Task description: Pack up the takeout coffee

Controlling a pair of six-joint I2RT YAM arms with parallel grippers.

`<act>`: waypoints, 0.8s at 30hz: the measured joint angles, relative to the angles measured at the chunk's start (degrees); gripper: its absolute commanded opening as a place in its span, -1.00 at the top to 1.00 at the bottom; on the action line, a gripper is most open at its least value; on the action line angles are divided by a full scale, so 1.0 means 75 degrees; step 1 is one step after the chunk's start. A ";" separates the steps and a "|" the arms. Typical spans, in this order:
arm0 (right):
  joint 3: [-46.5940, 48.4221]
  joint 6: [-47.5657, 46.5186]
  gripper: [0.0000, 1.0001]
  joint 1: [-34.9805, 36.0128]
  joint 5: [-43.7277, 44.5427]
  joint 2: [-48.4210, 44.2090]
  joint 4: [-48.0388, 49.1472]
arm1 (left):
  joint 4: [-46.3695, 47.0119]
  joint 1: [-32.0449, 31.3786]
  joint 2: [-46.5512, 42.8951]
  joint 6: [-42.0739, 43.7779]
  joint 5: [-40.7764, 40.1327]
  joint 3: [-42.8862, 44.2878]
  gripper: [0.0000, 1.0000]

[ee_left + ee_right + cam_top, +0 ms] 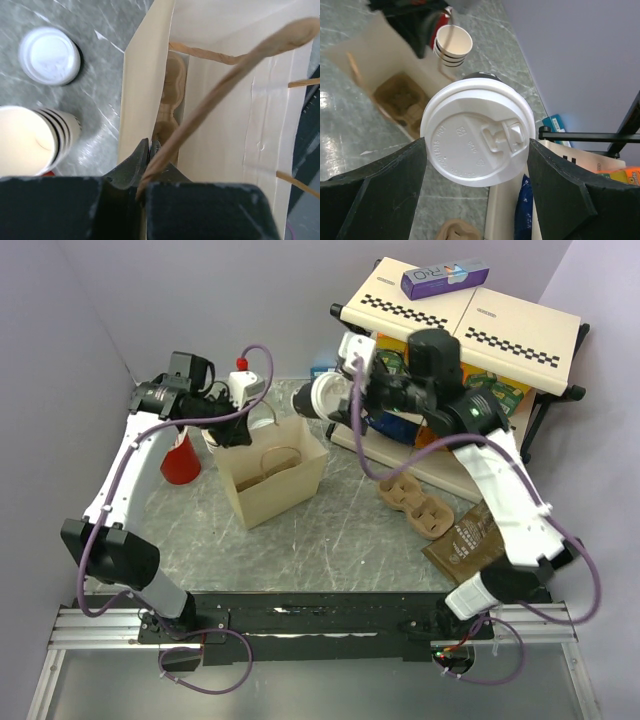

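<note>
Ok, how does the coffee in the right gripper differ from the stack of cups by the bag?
The coffee wears a white lid; the stack of cups is open-topped. The coffee is held aloft by the right gripper; the stack stands on the table. Both are outside the bag.

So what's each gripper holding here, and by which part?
Right gripper holds the takeout coffee by its sides, near the top. Left gripper pinches the top edge of the paper bag at its handle.
</note>
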 measured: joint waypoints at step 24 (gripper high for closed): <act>-0.2069 -0.1317 1.00 0.1017 0.0029 -0.1734 -0.0376 | 0.1821 -0.1244 -0.1102 -0.0219 -0.1282 -0.1233 0.99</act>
